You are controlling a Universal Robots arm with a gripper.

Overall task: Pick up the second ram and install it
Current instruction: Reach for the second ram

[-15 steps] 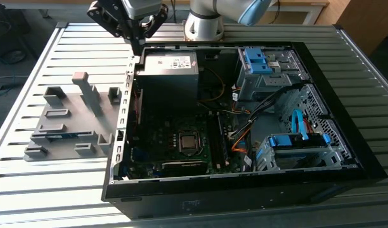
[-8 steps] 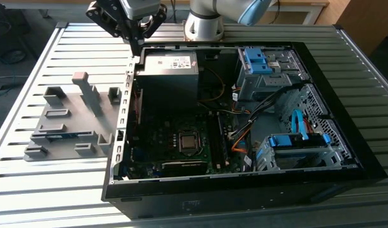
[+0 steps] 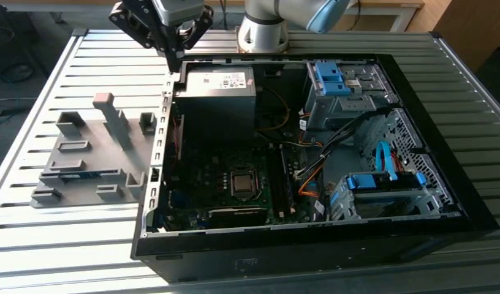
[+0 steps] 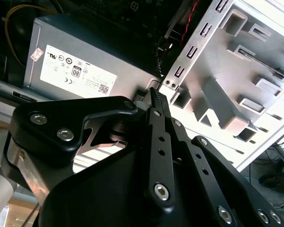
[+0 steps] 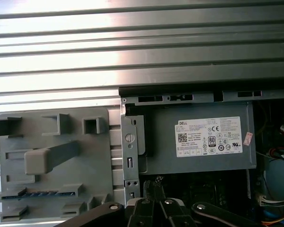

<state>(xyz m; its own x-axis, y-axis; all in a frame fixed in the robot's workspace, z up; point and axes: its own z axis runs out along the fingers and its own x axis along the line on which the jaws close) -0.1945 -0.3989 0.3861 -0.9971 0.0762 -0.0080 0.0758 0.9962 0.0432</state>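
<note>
1. We open on a slatted metal table (image 3: 37, 239). On it lies an open computer case (image 3: 446, 233), its motherboard (image 3: 193, 177) exposed.
2. On the exterior view's left, just beside the case, sits a grey holder tray (image 3: 103, 153).
3. There's the second ram (image 3: 74, 175): a thin blue-green strip lying in a slot of that tray, near the tray's end farthest from the arm. In the first wrist view it shows as a dark blue sliver (image 5: 40, 194) in the tray's slot.
4. The gripper (image 3: 174, 61) hangs at the far corner of the case, pointing down over the case wall beside the grey power supply (image 3: 217, 92).
5. It's well apart from the ram, with most of the tray between them.
6. And the fingers (image 4: 156, 123)? Pressed together, narrow, nothing between them. The second wrist view shows one slim black blade with a toothed tip.
7. In the first wrist view the two tips (image 5: 152, 185) sit close together, just off the power supply's labelled face (image 5: 156, 161).
</note>
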